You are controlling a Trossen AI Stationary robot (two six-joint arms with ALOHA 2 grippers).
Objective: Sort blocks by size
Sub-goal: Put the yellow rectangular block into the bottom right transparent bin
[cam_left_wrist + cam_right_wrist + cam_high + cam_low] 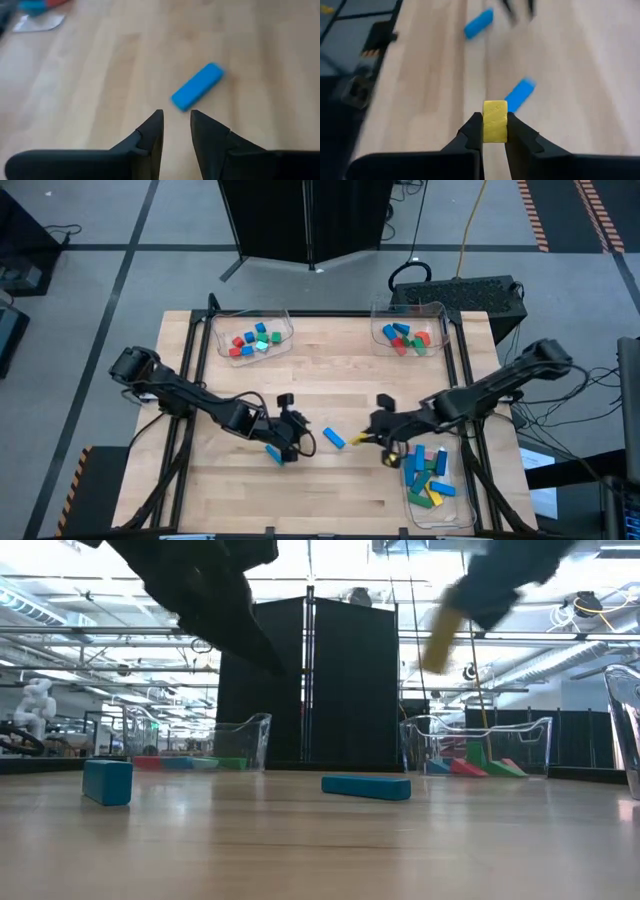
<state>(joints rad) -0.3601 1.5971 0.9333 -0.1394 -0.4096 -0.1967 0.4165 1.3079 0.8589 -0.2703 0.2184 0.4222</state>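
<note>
Right gripper (495, 131) jaws clamped on yellow block (495, 121): carry level to the fitting tray. Left gripper (176, 125) jaws narrowly parted, empty: centre over blue bar (197, 86).

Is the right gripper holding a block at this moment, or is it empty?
Holding. The right gripper has its jaws shut on a small yellow block, lifted clear of the wooden table.

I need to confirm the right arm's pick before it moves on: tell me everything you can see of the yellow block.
The yellow block is a small, matte, plain-sided piece, taller than wide as the wrist view shows it. It is pinched upright between the two fingers of the right gripper, its top standing clear above the fingertips. It hangs in the air above the wooden table, touching only the gripper, near the tray of longer blocks.
</note>
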